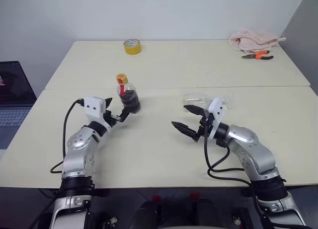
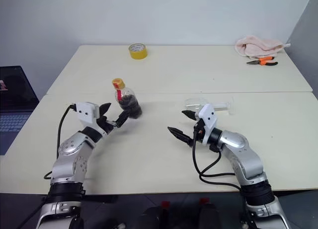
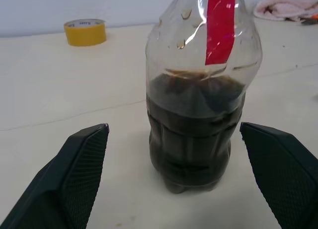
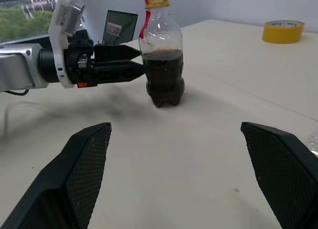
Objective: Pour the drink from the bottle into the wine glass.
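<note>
Bystanders on the cream tabletop, far side and left edge.

We note a yellow tape roll point(image 1: 132, 46) lying flat near the far edge of the table point(image 1: 164, 149), left of centre. At the far right corner we see a crumpled pink towel point(image 1: 252, 39), and just in front of it, touching or nearly so, a pair of pliers with orange handles point(image 1: 257, 55). A seam runs across the table between its two halves. Off the table's left edge we see an open laptop point(image 1: 14, 97) with a dark screen, its keyboard partly in view.

Bare table point(image 1: 154, 139) lies between both hands; bottle point(image 1: 130, 99) stands beside the left hand point(image 1: 118, 112).
</note>
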